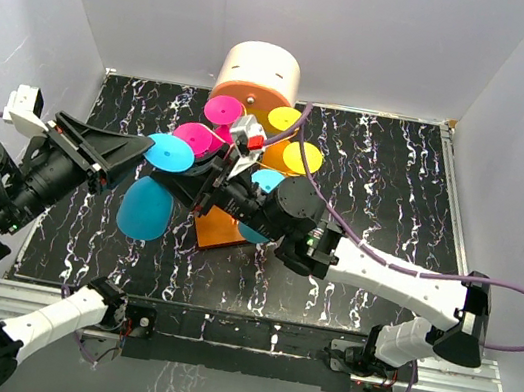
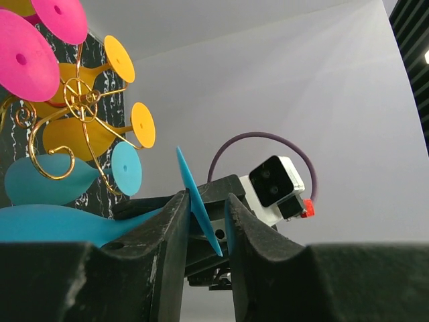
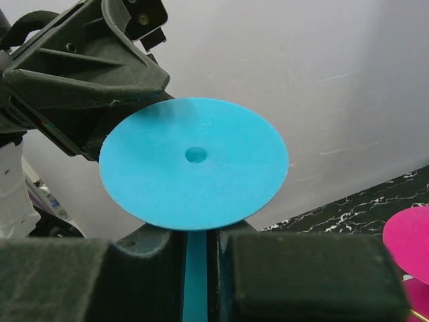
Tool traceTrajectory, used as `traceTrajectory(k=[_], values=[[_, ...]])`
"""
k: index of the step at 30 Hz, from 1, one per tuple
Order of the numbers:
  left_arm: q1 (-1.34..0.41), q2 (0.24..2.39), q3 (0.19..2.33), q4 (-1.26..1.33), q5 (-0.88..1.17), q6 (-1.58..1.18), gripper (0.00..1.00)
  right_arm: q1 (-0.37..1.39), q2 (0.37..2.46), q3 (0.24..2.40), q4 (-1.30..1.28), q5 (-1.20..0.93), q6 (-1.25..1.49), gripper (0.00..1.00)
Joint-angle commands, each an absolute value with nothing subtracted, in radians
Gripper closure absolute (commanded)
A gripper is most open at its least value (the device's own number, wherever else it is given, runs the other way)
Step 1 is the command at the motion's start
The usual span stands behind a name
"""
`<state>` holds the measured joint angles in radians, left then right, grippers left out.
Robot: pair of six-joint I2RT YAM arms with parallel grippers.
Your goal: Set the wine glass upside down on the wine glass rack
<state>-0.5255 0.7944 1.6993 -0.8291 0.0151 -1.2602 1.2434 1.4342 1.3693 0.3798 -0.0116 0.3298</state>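
The blue wine glass [image 1: 145,206] hangs upside down in the air just left of the rack [image 2: 79,100], not yet on a hook. The right claw [image 3: 199,235] is clamped on its stem [image 3: 196,268]. The left claw [image 2: 204,204] straddles the foot [image 3: 194,161], though I can't tell if it's pinching. If the two pull unevenly, the stem could snap, or the bowl might knock the other glasses [image 2: 80,137].

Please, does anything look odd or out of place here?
Yes. One blue glass is off the rack: the right claw grips its stem while the left claw straddles its foot's rim. Two claws on one glass looks odd.
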Motion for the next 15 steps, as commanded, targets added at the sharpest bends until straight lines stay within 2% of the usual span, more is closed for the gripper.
traceTrajectory(k=[1, 9, 15], values=[[-0.523, 0.79, 1.679, -0.827, -0.01, -1.289, 0.75, 1.253, 1.42, 1.419, 0.435, -0.051, 0.292, 1.0], [-0.523, 0.777, 1.673, -0.877, -0.022, -1.32, 0.69, 1.256, 1.438, 1.443, 0.393, -0.12, 0.25, 1.0], [-0.525, 0.757, 1.674, -0.906, -0.051, -1.331, 0.85, 1.256, 1.435, 1.421, 0.417, -0.12, 0.258, 1.0]])
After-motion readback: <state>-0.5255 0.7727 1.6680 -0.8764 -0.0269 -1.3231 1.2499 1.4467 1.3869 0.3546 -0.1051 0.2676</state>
